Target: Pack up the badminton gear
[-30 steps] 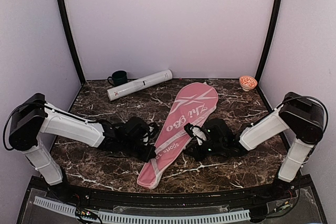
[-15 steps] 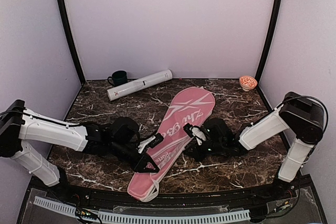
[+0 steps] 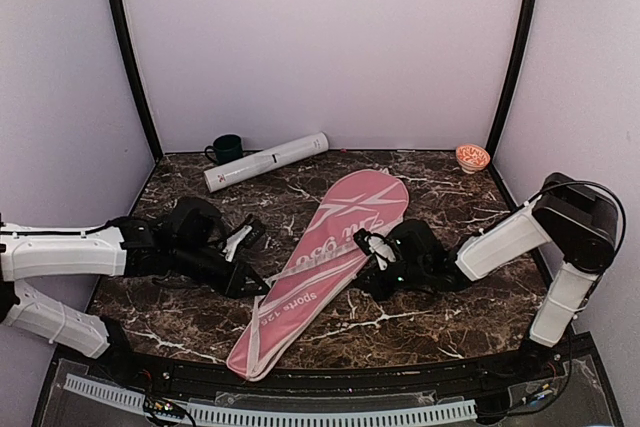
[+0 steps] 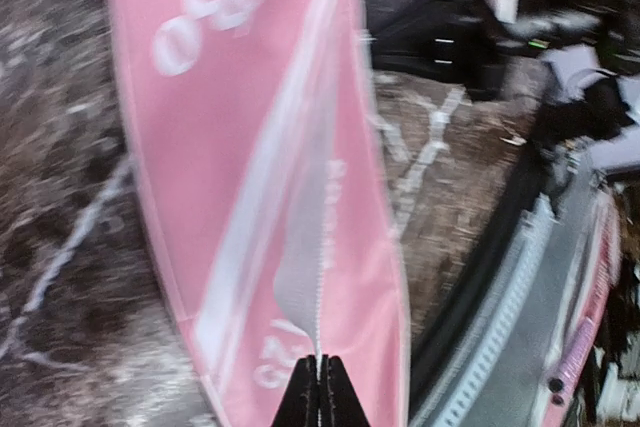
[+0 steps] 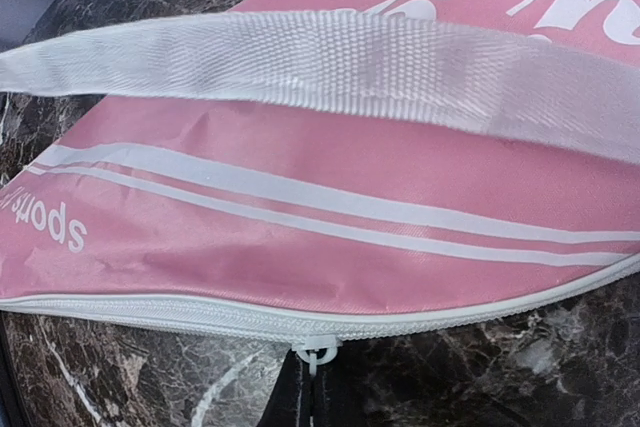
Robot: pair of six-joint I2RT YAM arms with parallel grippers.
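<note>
The pink racket-shaped bag [image 3: 320, 257] with white lettering lies diagonally on the marble table, narrow end toward the front. My left gripper [image 3: 258, 287] is beside the bag's left edge. In the left wrist view that gripper [image 4: 320, 392] is shut on the bag's white strap [image 4: 300, 267], which runs taut over the bag [image 4: 230, 147]. My right gripper [image 3: 362, 249] is at the bag's right edge. There the right gripper [image 5: 318, 392] is shut on the white zipper pull [image 5: 318, 355] below the zipper line. The long white tube [image 3: 266, 161] lies at the back left.
A dark green mug [image 3: 226, 148] stands behind the tube near the back wall. A small orange patterned bowl [image 3: 472, 156] sits in the back right corner. Black frame posts rise at both back corners, and a ribbed rail [image 4: 520, 317] edges the table's front.
My left arm has drawn back to the left with the strap. The bag's narrow end has swung left and forward. The right gripper has stayed at the zipper.
</note>
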